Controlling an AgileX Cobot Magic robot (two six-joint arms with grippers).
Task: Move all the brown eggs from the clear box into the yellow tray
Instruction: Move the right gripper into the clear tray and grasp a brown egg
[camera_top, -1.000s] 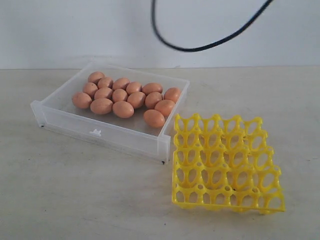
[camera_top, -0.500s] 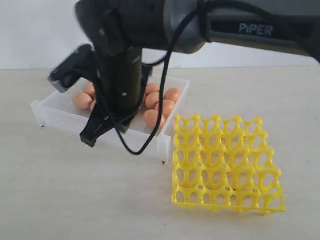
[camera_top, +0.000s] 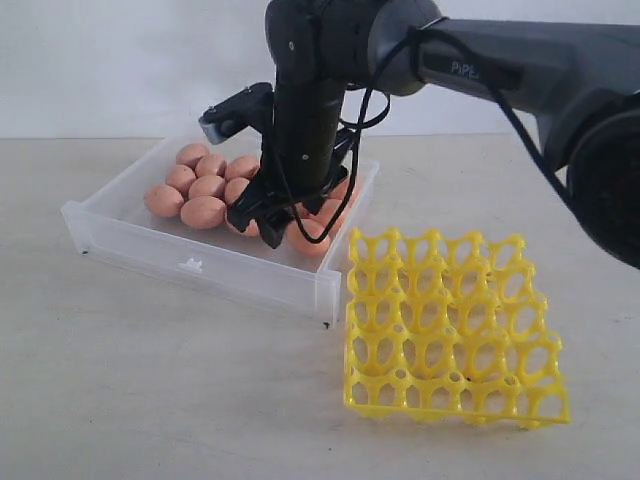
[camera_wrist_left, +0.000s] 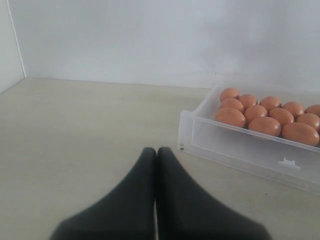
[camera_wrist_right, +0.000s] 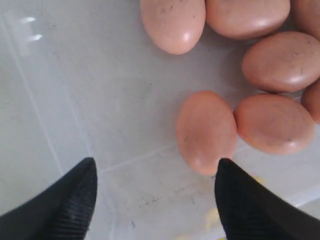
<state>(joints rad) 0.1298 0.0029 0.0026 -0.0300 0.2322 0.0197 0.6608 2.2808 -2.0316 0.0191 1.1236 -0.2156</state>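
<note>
Right jaws are spread, coming down above the box (camera_top: 200, 262), with one egg (camera_wrist_right: 205, 131) just beside a tip and the other eggs (camera_top: 203, 212) clustered beyond. Left jaws are pressed together, box ahead. The tray (camera_top: 450, 320) sits beside the box.

Pale tabletop, plain wall
A faintly mottled beige tabletop (camera_top: 150, 400) fills the lower two-thirds of the exterior view; a white wall (camera_top: 100, 60) meets it across the upper third.

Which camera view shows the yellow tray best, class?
The exterior view: the yellow tray sits whole, cells empty, beside the clear box. The left wrist view misses it; the right wrist view gives only a faint yellow blur.
</note>
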